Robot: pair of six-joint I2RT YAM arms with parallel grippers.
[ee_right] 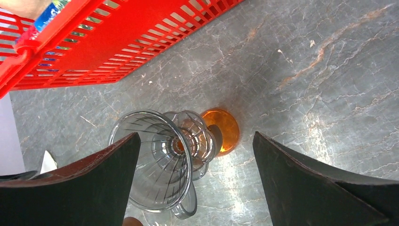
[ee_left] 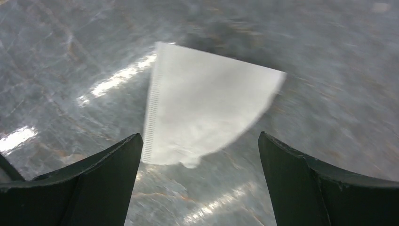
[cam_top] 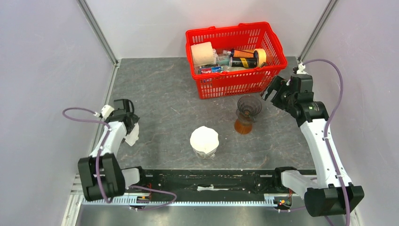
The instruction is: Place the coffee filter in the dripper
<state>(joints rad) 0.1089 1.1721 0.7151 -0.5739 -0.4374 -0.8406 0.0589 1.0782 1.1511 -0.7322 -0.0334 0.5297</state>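
A white fan-shaped paper coffee filter (ee_left: 207, 108) lies flat on the grey table, at the left in the top view (cam_top: 132, 136). My left gripper (ee_left: 198, 135) is open just above it, its tips on either side of the filter's near edge and touching nothing. It also shows in the top view (cam_top: 128, 128). The dripper (ee_right: 150, 160), a clear ribbed glass cone with a handle, sits empty on an amber-bottomed glass (ee_right: 225, 128), in front of the basket (cam_top: 248, 107). My right gripper (ee_right: 196, 134) is open and empty, above and right of the dripper (cam_top: 272, 92).
A red plastic basket (cam_top: 235, 84) with bottles and a paper roll stands at the back, close behind the dripper. A clear glass (cam_top: 205, 152) topped with a wad of white filters (cam_top: 204, 138) stands at mid-table. Walls enclose the left, right and back.
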